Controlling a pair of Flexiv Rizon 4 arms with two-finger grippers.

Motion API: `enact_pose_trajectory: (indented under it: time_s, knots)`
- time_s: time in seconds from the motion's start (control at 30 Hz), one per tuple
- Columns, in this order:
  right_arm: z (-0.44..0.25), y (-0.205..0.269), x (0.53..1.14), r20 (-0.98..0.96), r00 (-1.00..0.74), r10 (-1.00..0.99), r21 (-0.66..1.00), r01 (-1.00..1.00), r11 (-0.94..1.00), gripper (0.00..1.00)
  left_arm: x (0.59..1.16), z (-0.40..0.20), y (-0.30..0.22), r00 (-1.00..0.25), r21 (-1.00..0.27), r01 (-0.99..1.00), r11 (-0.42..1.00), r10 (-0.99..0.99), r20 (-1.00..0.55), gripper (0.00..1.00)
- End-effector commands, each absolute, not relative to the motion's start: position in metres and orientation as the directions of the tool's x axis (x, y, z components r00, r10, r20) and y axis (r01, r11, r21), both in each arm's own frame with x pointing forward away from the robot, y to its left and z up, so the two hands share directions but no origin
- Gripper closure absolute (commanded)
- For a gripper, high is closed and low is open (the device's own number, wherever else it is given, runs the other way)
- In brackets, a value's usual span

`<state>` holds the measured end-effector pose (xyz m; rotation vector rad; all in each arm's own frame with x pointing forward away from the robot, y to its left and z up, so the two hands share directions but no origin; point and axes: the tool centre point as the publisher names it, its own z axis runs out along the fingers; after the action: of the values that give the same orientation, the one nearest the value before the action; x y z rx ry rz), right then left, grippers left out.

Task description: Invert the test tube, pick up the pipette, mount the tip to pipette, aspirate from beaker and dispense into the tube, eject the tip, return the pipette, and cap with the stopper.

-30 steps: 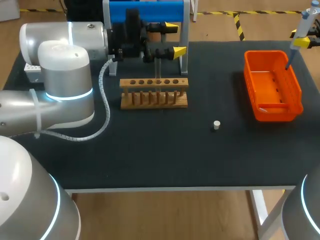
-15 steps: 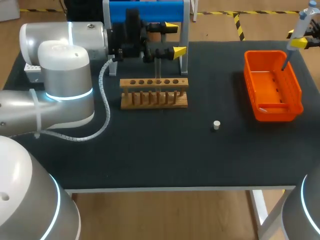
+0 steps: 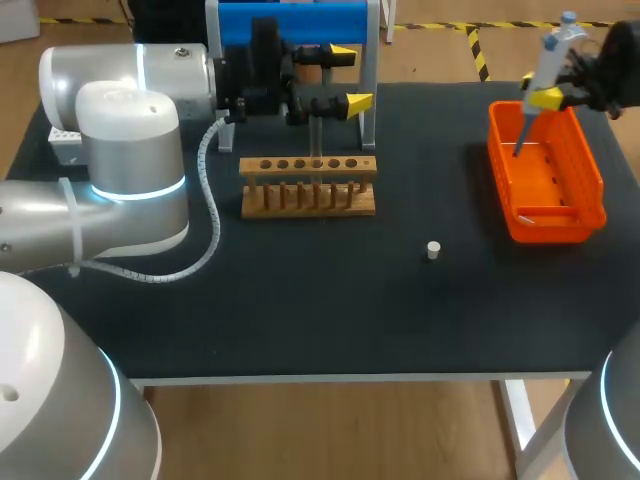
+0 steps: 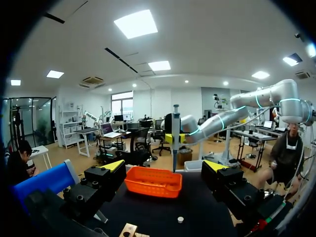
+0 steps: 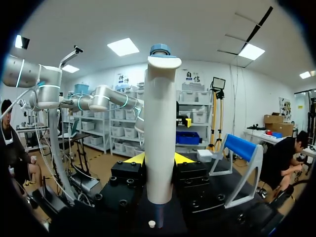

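Note:
My right gripper (image 3: 548,97) is shut on the white pipette (image 3: 545,70), which hangs tilted with its lower end over the far-left part of the orange bin (image 3: 590,185). In the right wrist view the pipette (image 5: 160,128) stands upright between the yellow tips of that gripper (image 5: 159,159). My left gripper (image 3: 350,78) is open behind the wooden rack (image 3: 308,198), with nothing between its fingers. A clear test tube (image 3: 315,135) stands upright in the rack. The small white stopper (image 3: 433,250) lies on the black mat. The left wrist view shows its open gripper (image 4: 165,168), the bin (image 4: 153,180) and the pipette (image 4: 175,138).
A grey frame with a blue bar rises at the back, behind my left gripper. The rack has several holes in a row. My left arm's grey body (image 3: 120,150) covers the table's left part. A white cable (image 3: 210,200) loops on the mat beside it.
My right arm has carried the pipette leftward from the table's far right edge to over the orange bin. The left arm has not moved.

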<state>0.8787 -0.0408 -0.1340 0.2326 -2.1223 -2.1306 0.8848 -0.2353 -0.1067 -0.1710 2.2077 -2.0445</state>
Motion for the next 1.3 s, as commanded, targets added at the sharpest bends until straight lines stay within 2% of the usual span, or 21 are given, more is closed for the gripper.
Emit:
enact_pose_trajectory:
  time_s: [0.03, 0.67, 1.3]
  knots:
    - [-0.136, -0.002, 0.868, -0.013, -0.982, -0.188, 1.000, -0.013, -0.002, 1.00, 0.885, -0.107, -0.235, -0.985, -0.997, 0.005, 0.074, -0.170, -0.018, 0.00]
    - [-0.145, 0.084, 0.860, -0.029, -0.976, -0.217, 0.999, -0.034, 0.020, 1.00, 0.885, -0.107, -0.235, -0.985, -0.997, 0.005, 0.074, -0.170, -0.018, 0.00]
    - [-0.155, 0.145, 0.872, -0.040, -0.969, -0.242, 0.998, -0.050, 0.038, 1.00, 0.885, -0.107, -0.235, -0.985, -0.997, 0.005, 0.074, -0.170, -0.018, 0.00]
